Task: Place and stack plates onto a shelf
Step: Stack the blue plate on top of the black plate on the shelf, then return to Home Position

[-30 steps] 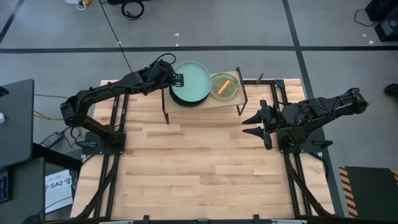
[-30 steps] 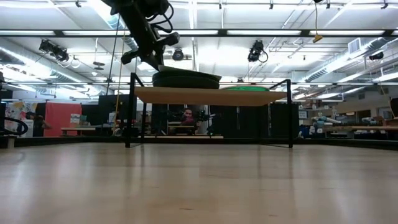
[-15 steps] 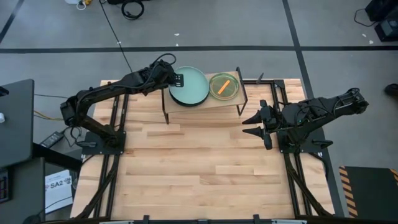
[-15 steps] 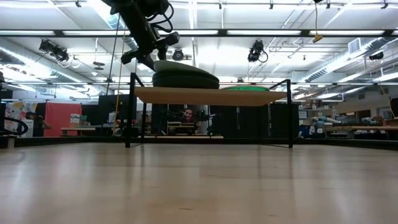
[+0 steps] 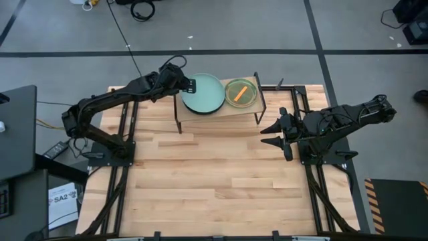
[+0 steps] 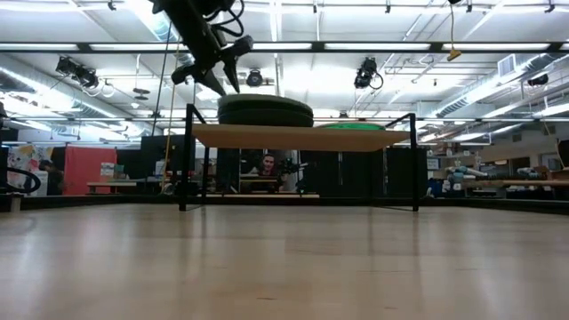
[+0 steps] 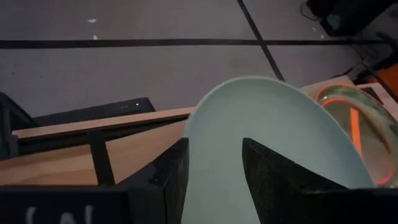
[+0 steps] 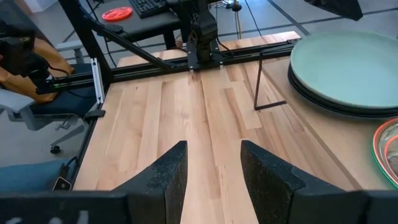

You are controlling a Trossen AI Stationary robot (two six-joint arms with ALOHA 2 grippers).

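Resting on the small rectangular light-wood shelf (image 5: 217,109) with thin black metal legs, a large pale mint green round plate (image 5: 204,92) tops a stack of dark grey plates (image 6: 265,113), its smooth matte face flat and level in the low view. Beside it on the same board, near but apart, sits a smaller stack of translucent plates (image 5: 241,93), green rimmed with an orange one showing through; their glossy rims glow in the left wrist view. The two stacks fill most of the shelf, leaving only narrow strips of bare wood at its edges. The shelf stands at the far side of the wide slatted butcher-block counter (image 5: 214,181), whose pale planks lie open between the arms' black frames. The left gripper (image 5: 189,85) reaches in from the left, arm stretched long and low, and hovers at the mint plate's left rim; in the low view it hangs just above the stack, pointing down, and its dark fingers (image 7: 171,180) stand apart with the plate's edge seen between them, not clamped on it. The right gripper (image 5: 273,132) waits over the counter to the right of the shelf, arm folded back, fingers (image 8: 171,171) spread with nothing between them, pointing along the planks.
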